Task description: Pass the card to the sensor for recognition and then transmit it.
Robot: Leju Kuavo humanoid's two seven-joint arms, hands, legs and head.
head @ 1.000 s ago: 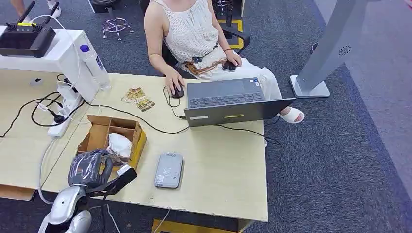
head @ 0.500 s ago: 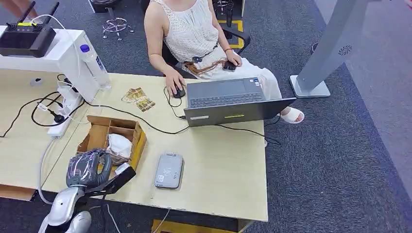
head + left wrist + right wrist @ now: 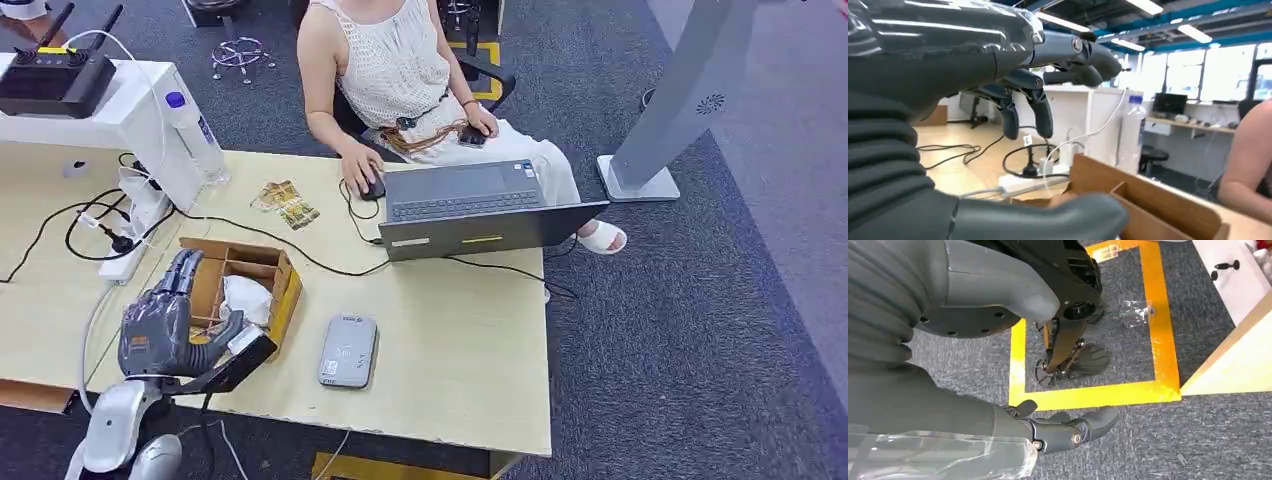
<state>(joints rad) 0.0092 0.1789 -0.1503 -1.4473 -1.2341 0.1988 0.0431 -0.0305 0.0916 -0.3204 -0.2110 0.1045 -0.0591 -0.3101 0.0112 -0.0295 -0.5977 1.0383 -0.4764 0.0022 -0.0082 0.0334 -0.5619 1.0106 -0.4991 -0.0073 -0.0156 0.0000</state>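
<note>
Card: can't pick it out w/ certainty; a white wad (image 3: 245, 297) lies in the cardboard box (image 3: 283, 283) near the counter's front-left corner, too small to tell what it is. Sensor (image 3: 348, 351), a flat grey pad, lies on the counter (image 3: 460, 340) just right of the box, near the front edge, apart from the box.

Left robot hand (image 3: 160, 320) hovers over the box's left compartments, fingers (image 3: 180, 272) stretched fwd and spread, thumb out toward the white wad; it holds nothing. Left wrist view adds what head view can't: fingers (image 3: 1045, 112) hang apart above the box's brown wall (image 3: 1148, 197), not touching it, w/ a water bottle (image 3: 1133, 130) and white cables (image 3: 1033, 175) behind.

Right robot hand (image 3: 1068, 432) is seen in right wrist view, hanging over grey carpet (image 3: 1128, 340) beside yellow floor tape (image 3: 1158, 330); fingers stretched out, nothing in them.

Head view, far side of the counter: a person (image 3: 400, 70) seated, one hand on a mouse (image 3: 368, 188), laptop (image 3: 470, 205) open near the back-right corner. Power strip (image 3: 135, 235) w/ black cables at the left edge.
</note>
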